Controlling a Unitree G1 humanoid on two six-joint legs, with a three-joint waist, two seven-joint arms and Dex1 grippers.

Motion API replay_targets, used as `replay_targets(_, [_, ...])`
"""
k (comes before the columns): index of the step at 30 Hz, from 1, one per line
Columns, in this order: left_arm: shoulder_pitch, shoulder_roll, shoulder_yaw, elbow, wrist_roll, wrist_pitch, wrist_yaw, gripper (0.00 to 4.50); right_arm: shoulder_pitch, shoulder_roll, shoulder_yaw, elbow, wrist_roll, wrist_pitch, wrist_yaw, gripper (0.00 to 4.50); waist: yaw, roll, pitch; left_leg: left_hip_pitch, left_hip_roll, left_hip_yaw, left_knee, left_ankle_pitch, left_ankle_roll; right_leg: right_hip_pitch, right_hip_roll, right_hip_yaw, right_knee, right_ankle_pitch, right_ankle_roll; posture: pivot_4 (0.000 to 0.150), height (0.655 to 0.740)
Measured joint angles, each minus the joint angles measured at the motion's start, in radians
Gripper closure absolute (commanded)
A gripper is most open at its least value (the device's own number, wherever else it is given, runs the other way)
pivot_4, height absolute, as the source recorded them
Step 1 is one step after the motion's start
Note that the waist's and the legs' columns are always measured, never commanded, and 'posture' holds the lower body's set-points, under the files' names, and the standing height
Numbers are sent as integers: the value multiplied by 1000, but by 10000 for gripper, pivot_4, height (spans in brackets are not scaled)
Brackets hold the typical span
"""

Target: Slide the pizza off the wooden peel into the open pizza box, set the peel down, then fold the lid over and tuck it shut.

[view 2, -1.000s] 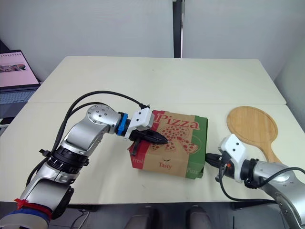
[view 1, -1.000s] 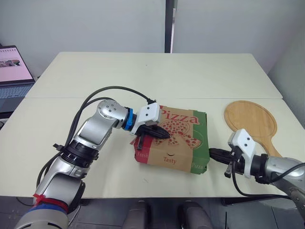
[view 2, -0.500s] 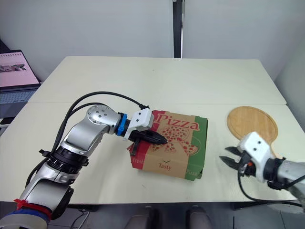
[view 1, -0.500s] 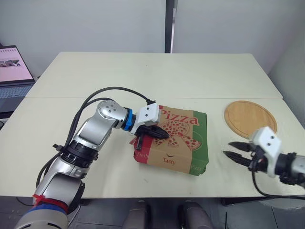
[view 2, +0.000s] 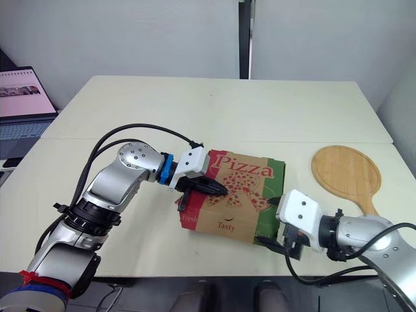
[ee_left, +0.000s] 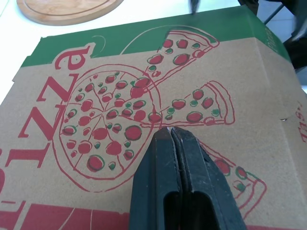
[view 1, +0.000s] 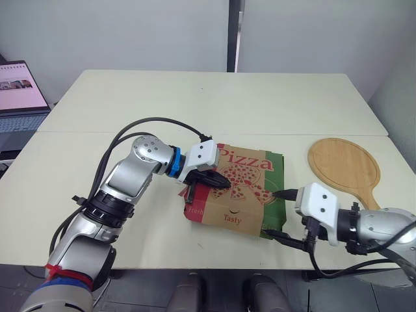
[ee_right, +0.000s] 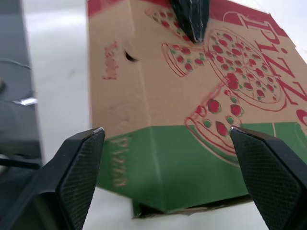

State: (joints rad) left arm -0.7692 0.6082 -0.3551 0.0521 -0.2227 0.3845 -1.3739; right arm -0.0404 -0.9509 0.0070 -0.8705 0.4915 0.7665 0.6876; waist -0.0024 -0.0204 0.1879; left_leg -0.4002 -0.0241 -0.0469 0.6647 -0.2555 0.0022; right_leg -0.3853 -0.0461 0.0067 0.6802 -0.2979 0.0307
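Cream counter (view 1: 214, 104) holds it all. Nearest, my right tool (view 1: 272, 213) is spread wide at the green side of the closed pizza box (view 1: 244, 195). My left tool (view 1: 221, 183), fingers pressed together, rests on its lid. Beyond, to the right, the wooden peel (view 1: 343, 164) lies flat.

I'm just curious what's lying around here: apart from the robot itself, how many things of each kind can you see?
Pizza box: 1
Wooden peel: 1
Laptop: 1
Total: 3

Table (view 1: 195, 97) with pizza box (view 1: 255, 177), peel (view 1: 343, 162)
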Motion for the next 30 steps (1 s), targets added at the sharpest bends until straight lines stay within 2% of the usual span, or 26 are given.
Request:
replay_targets(4, [0,-1,0,-1,-1,0,-8,45000,-36,16,49,52,-82,-58,-12,541,0,0,0,0,0,0,0,0,0,0,0,0,0,0,0,1500,7400])
replay_targets(12, [0,0,2,-4,-2,0,-15,45000,-51,74,75,87,-154,-104,-13,541,-2,0,0,0,1,0,0,0,0,0,0,0,1,0,0,1500,7400])
replay_targets(26, [-21,-4,10,2,-4,2,-32,45000,-132,140,75,86,-194,-104,-35,541,-1,0,0,0,0,0,0,0,0,-1,0,0,1,0,0,1500,7400])
replay_targets(30, [-21,-4,10,5,-4,2,-32,45000,-131,143,71,73,-151,-75,-14,541,-2,0,0,0,0,0,0,0,0,-1,0,0,1,0,0,1500,7400])
